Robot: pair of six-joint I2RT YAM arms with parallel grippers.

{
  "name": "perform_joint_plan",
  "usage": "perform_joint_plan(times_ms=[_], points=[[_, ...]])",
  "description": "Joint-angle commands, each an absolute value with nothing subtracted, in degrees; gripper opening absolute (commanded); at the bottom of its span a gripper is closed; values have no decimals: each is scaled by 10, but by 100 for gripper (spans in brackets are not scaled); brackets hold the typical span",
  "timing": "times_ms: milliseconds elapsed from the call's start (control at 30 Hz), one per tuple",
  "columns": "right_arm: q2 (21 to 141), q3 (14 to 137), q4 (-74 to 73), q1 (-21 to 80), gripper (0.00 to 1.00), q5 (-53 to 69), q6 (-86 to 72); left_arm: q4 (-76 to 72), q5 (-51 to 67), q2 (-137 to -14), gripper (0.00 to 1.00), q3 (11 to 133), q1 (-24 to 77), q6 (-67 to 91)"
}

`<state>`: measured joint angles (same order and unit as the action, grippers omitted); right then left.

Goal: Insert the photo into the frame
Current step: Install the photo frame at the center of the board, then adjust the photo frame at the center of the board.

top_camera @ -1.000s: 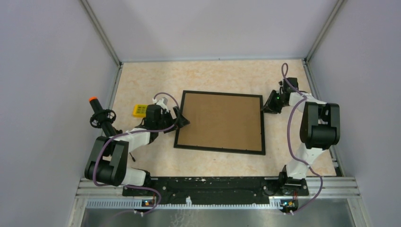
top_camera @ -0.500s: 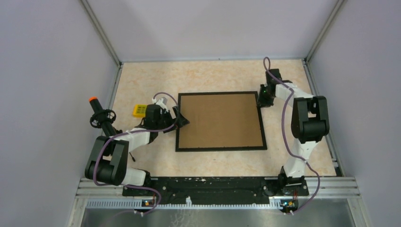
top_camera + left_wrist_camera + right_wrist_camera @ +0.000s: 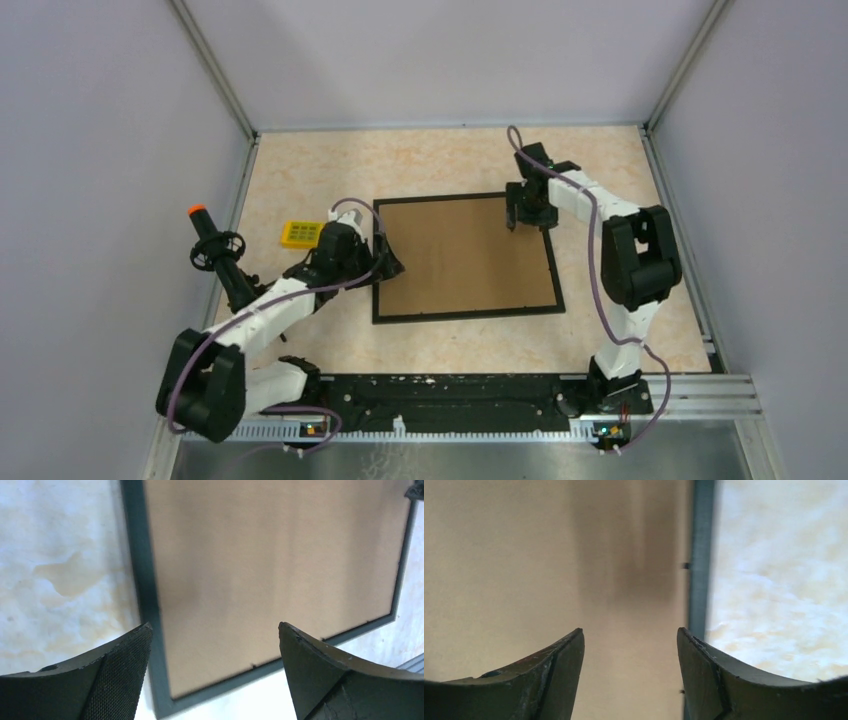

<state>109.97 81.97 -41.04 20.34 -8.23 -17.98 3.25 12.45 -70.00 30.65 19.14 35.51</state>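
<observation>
The black frame (image 3: 465, 316) lies flat mid-table, filled edge to edge by a plain brown cardboard sheet (image 3: 460, 255). The photo is hidden in every view. My left gripper (image 3: 388, 263) is open at the frame's left side. In the left wrist view it (image 3: 214, 625) straddles the frame's left bar (image 3: 144, 580) and the cardboard (image 3: 275, 555), holding nothing. My right gripper (image 3: 518, 214) hovers open over the cardboard's far right corner. In the right wrist view it (image 3: 630, 630) has bare cardboard (image 3: 524, 555) between its fingers, with the frame's bar (image 3: 701, 555) just beside the right finger.
A small yellow block (image 3: 299, 234) lies on the table left of the frame. A black stand with an orange tip (image 3: 197, 212) rises near the left wall. Grey walls close in the table on three sides.
My right gripper swung left from the frame's right edge to over the cardboard and opened. The frame turned a little on the table. My left gripper rose a little.
</observation>
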Motion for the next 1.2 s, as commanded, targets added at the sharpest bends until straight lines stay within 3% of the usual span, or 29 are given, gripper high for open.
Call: perform_joint_plan(times_ms=[0,167,267,367,467,700,933,1167], points=[[1040,781,-403,137,66,-71,-182,275,-71,-597,99,410,304,434],[971,673,-340,134,61,-132,-206,358,-68,-579,99,391,480,629],[959,646,-322,121,60,-124,-212,325,-37,-626,99,377,589,756],[969,630,-302,115,59,-98,-215,275,-93,-680,99,390,702,838],[981,622,-293,115,52,-90,-222,232,-105,-764,99,409,743,870],[946,571,-283,114,43,-60,-242,175,-163,-843,98,427,699,849],[893,482,-262,114,36,-6,-293,135,-124,-876,96,441,529,682],[801,355,-210,130,26,153,-362,122,-93,-910,98,499,368,532]])
